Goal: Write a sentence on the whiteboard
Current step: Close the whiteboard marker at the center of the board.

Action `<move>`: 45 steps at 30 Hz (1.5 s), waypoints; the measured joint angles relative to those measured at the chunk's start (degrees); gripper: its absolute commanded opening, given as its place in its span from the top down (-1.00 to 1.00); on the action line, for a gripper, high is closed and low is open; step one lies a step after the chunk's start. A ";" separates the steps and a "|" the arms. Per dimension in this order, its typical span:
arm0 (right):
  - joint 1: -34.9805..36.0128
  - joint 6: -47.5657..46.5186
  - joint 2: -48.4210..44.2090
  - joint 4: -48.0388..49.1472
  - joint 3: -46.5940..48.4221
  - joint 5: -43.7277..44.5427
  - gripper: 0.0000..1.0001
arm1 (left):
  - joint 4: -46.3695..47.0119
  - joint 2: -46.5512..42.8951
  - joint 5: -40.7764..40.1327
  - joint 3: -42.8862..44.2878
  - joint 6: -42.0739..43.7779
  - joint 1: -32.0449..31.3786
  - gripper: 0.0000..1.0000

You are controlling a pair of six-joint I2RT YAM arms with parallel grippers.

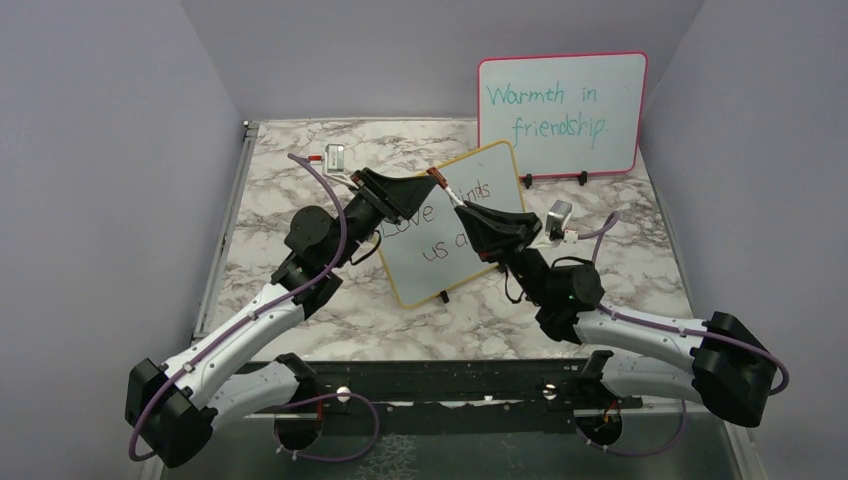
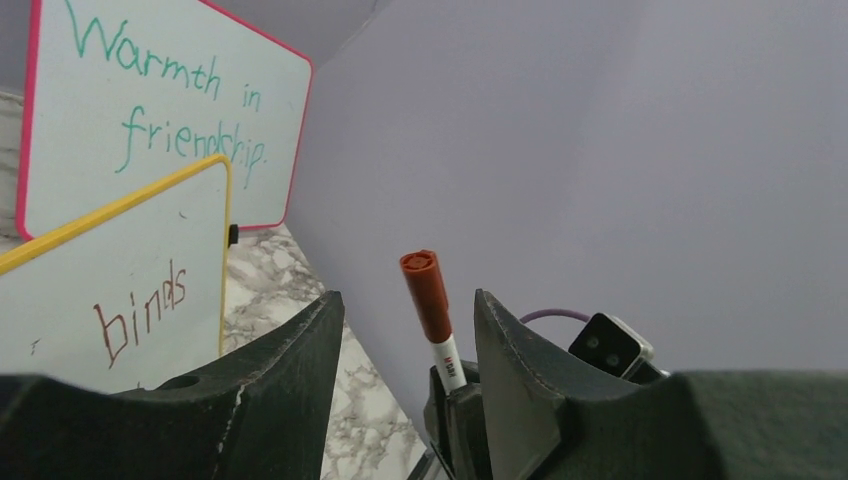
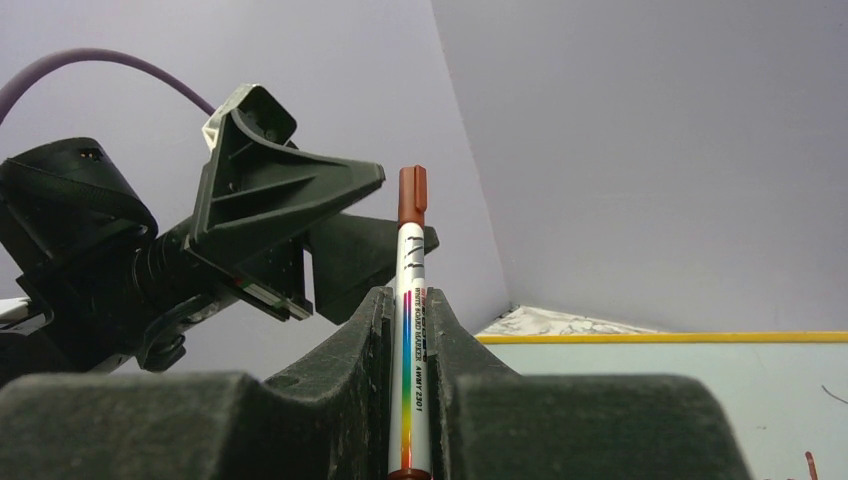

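Left end effector (image 1: pixel 431 182) faces right end effector's (image 1: pixel 468 210) marker (image 1: pixel 450 193)

We see plain lavender-grey walls (image 1: pixel 100 150) closing in on the left, back and right of the frame, evenly lit, around a white marble-patterned tabletop (image 1: pixel 450 330) with a dark rail (image 1: pixel 440 385) along its lower edge.

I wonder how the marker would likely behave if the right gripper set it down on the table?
The marker looks like a slim rigid plastic barrel, so it should stay stiff and feel light. Its body seems round and glossy, so it may slip in the right gripper and would probably roll on the marble table.
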 measured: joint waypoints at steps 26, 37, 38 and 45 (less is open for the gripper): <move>-0.02 3.65 0.96 0.59 -0.13 -1.77 0.99 | 11.72 4.39 2.71 -1.60 -9.25 0.26 1.00; 0.00 3.89 4.39 3.34 0.00 -1.05 0.99 | 18.45 4.24 -1.70 -6.86 -11.39 -0.61 1.00; 0.00 3.96 4.63 3.50 0.00 -1.05 0.99 | 19.43 4.20 -2.89 -7.56 -11.58 -1.03 1.00; 0.39 4.46 5.73 3.87 0.00 -1.20 0.99 | 25.40 3.76 -11.23 -11.93 -12.41 -4.66 1.00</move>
